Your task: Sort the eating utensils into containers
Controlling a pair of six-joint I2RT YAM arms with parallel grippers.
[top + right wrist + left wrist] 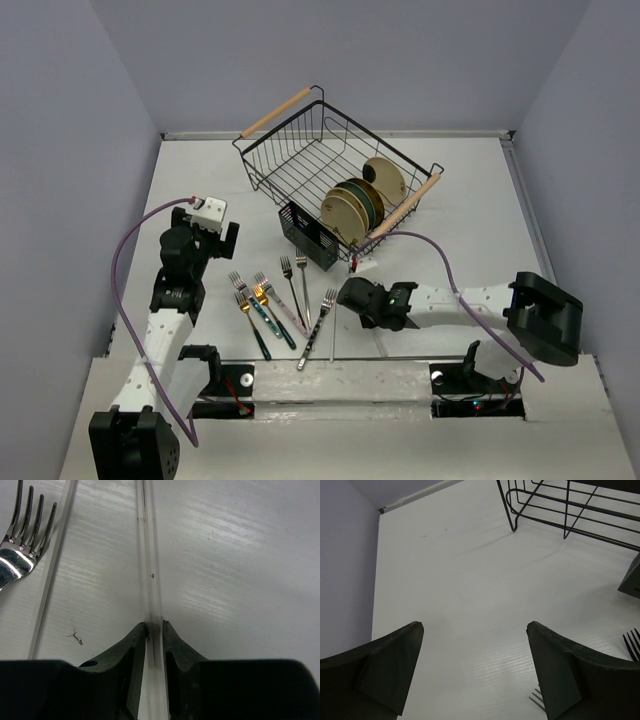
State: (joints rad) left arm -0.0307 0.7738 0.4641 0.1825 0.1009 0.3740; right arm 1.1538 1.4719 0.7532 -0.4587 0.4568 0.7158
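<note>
1. The right gripper (154, 626) reaches left from its base to the near middle of the white table (480, 200). Its two fingers are pinched almost together on a slim clear strip (149, 555) that runs away between them along the table top. I cannot tell what the strip is.
2. Just left of that strip lies a silver fork (315, 335), tines to the far side and handle slanting near and left. Its shiny head shows at the upper left of the right wrist view.
3. Further left, the other forks (300, 290) lie loose on the table in a rough fan, heads far and handles near. Among them are a gold-headed fork with a teal handle (278, 320) and a dark-handled fork (255, 332) at the left of the group.
4. The black slotted caddy (308, 237) stands on the far side of the forks, against the near-left side of the wire basket (300, 160). All the forks in view lie on the table.
5. The basket has wooden handles, and round plates (355, 205) stand on edge in its right end.
6. The left gripper (475, 627) is spread wide with nothing between its fingers. It is over bare table left of the forks and the caddy. In its wrist view, fork tines show beside its right finger and at the right edge.
</note>
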